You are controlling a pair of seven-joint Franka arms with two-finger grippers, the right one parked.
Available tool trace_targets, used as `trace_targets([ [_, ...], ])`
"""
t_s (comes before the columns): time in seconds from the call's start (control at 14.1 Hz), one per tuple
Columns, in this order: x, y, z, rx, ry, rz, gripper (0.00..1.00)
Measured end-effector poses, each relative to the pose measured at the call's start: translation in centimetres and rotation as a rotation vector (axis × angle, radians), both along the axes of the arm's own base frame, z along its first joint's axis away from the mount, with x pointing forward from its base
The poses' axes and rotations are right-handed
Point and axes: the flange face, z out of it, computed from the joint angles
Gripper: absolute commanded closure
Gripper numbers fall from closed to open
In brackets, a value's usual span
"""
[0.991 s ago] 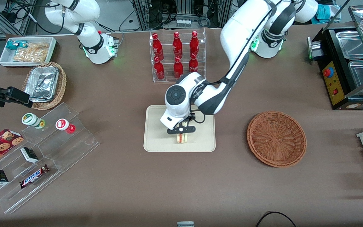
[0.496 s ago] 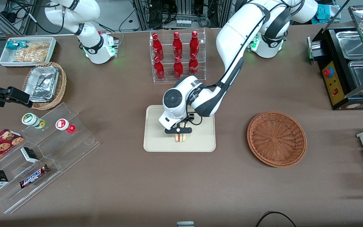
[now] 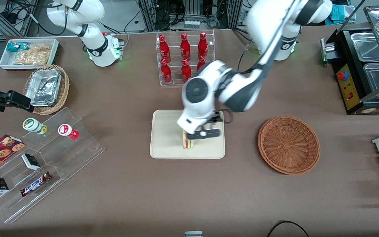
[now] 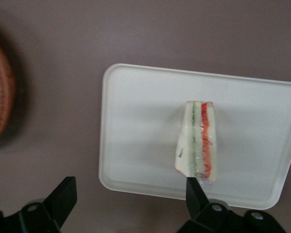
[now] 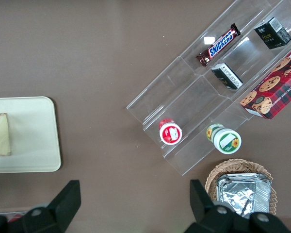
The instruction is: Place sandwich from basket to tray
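Sandwich (image 4: pixel 199 141): down on the tray, standing on its edge with the red and green filling stripes showing, clear wrap around it, nothing gripping it.
Tray (image 3: pixel 166 131): cream, flat on the brown worktop (image 3: pixel 189 191), holding the sandwich and nothing else; the sandwich sits roughly in the middle.
Gripper (image 3: pixel 203 134): up above the tray, a touch toward the basket from the sandwich, fingers (image 4: pixel 63 196) spread wide and released, holding nothing.
Fingers, wrist view: one dark tip hangs over bare worktop beside the tray; the other tip overlaps the sandwich's corner in that view, and contact cannot be judged.
Basket (image 3: pixel 289 144): reddish-brown wicker, well apart from the tray toward the working arm's end, and nothing lies in it.
Bottle rack (image 3: pixel 185 57): clear stand farther from the front camera than the tray, six red bottles in two tiers.
Tan basket (image 3: pixel 49 89): toward the parked arm's end, foil containers stacked inside.
White bin (image 3: pixel 28 52): farther from the front camera than the tan basket, snack packets in it.
Clear stepped shelf (image 3: pixel 44 164): two small lidded cups on the upper step, small dark boxes and a Snickers bar (image 3: pixel 35 183) lower down.
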Motion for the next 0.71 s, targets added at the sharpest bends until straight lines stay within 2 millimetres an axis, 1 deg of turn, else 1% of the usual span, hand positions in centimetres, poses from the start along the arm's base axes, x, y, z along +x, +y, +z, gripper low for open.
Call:
trace_targets([
  [0.07, 0.5, 3.2, 1.9, 0.002, 0.003, -0.001, 0.01],
  [0.14, 0.6, 6.3, 3.2, 0.006, 0.010, -0.003, 0.01],
  [0.35, -1.0, 14.8, 5.7, 0.020, 0.034, -0.009, 0.00],
  [0.57, -2.6, 23.1, 9.3, 0.025, 0.058, 0.006, 0.00],
  [0.71, -3.2, 28.0, 11.5, 0.023, 0.075, 0.025, 0.00],
])
